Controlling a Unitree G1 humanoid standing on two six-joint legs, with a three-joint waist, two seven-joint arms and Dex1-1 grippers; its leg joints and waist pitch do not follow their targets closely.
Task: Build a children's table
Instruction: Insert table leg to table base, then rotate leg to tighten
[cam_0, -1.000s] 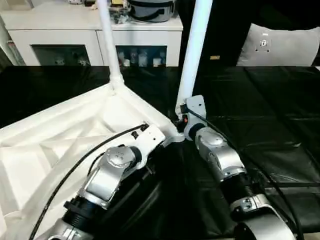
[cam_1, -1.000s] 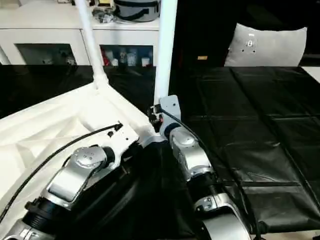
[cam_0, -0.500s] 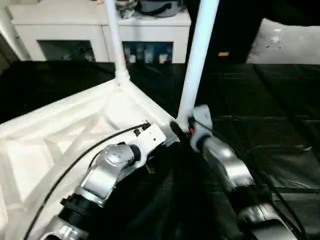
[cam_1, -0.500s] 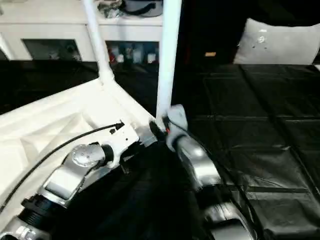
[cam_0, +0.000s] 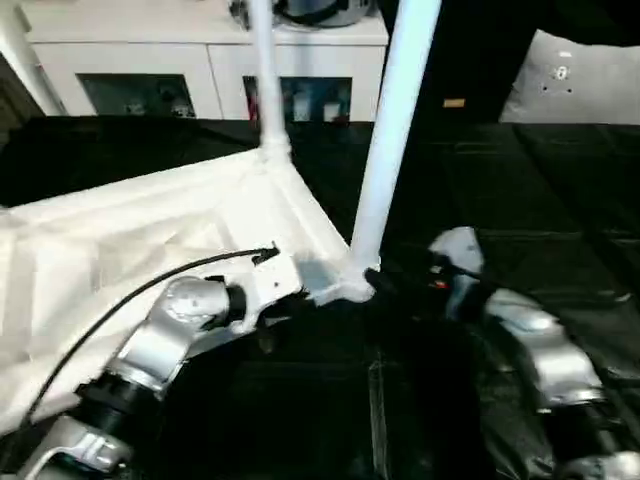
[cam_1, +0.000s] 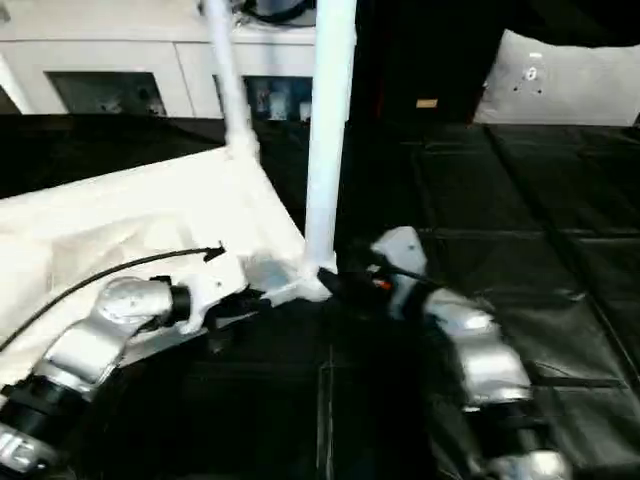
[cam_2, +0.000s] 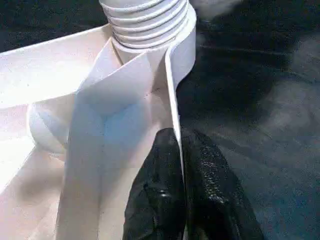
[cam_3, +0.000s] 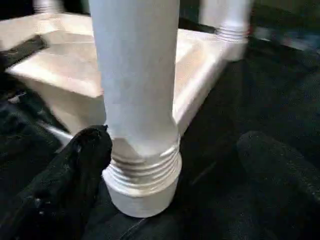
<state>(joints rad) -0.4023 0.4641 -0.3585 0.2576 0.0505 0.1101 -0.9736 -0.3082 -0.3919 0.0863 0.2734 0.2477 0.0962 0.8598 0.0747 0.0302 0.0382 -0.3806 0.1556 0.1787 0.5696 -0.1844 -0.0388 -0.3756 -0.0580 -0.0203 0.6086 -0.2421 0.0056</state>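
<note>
The children's table (cam_0: 200, 220) looks like smooth, shiny white plastic with ridged rings at the bottom of its leg (cam_3: 137, 100), the black cover (cam_0: 540, 200) looks shiny and wrinkly, and the forearms (cam_0: 170, 335) look like silver metal.

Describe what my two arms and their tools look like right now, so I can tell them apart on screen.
Both arms have silver metal forearms with black ribbed collars and white wrist housings. A thin black cable loops over the left forearm. The right wrist housing shows a small red-orange mark. The left tool and right tool each have two black textured fingers.
</note>
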